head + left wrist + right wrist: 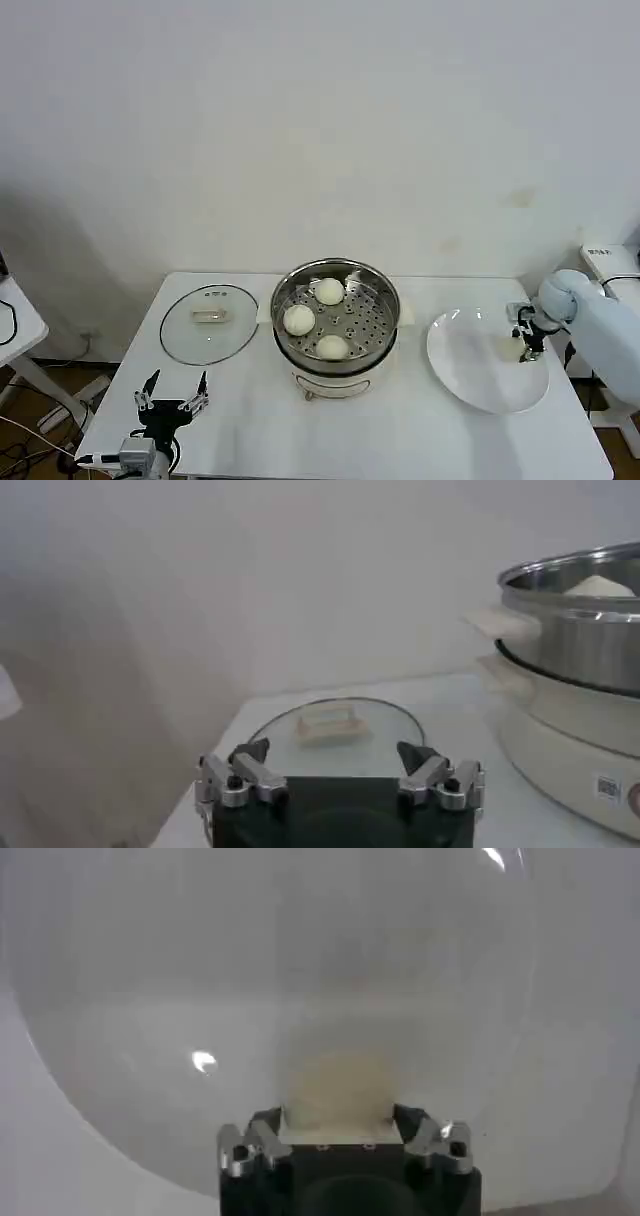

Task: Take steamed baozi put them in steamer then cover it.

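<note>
The steamer (pixel 386 300) stands mid-table with three steamed baozi on its perforated tray: one at the back (pixel 329 291), one on the left (pixel 298 319), one at the front (pixel 332 347). A fourth baozi (pixel 338 1088) rests on the white plate (pixel 480 375), and my right gripper (pixel 527 340) (pixel 337 1116) is closing on it, fingertips at its sides. The glass cover (pixel 210 325) (pixel 385 742) lies flat on the table left of the steamer. My left gripper (pixel 172 395) (pixel 333 752) hovers open near the front left edge, short of the cover, holding nothing.
The steamer's shiny wall (pixel 580 630) rises beside the cover on its white base. A white side table (pixel 15 325) stands off the left edge, with cables on the floor below. The wall runs close behind the table.
</note>
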Robot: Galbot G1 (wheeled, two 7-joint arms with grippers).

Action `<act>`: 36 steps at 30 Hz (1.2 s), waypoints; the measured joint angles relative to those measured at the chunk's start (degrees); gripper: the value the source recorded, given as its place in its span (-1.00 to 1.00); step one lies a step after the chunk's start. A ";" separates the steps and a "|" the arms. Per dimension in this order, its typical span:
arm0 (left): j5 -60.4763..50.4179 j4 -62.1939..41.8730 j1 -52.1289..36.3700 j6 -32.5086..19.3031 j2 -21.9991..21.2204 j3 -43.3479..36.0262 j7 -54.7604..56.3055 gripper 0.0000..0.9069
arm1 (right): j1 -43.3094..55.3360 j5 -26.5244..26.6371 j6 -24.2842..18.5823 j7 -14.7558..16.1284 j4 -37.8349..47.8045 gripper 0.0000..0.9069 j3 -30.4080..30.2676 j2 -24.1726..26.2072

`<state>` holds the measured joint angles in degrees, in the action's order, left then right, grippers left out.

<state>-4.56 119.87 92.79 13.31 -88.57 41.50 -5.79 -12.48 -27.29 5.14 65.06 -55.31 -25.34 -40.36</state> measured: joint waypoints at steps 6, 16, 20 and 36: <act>-0.02 0.32 -0.11 0.00 -0.28 -0.37 0.03 1.00 | 0.57 1.79 0.43 -0.13 -1.85 0.27 0.01 1.47; 0.10 0.79 -0.61 -0.05 -0.60 -0.52 0.37 1.00 | 6.27 10.30 3.55 -0.10 -10.03 0.27 -3.67 5.36; 0.10 1.34 -0.63 -0.05 -0.52 -0.51 0.23 1.00 | 10.37 15.14 5.69 -0.12 -14.22 0.27 -5.76 5.86; 0.21 2.68 -0.07 -0.05 -0.86 -1.06 0.58 1.00 | 26.83 33.85 14.80 -1.08 -22.62 0.27 -16.66 0.60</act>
<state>-4.35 122.55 92.72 13.26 -89.43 40.44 -5.21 14.35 6.55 19.94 63.97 -77.94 -42.00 -39.75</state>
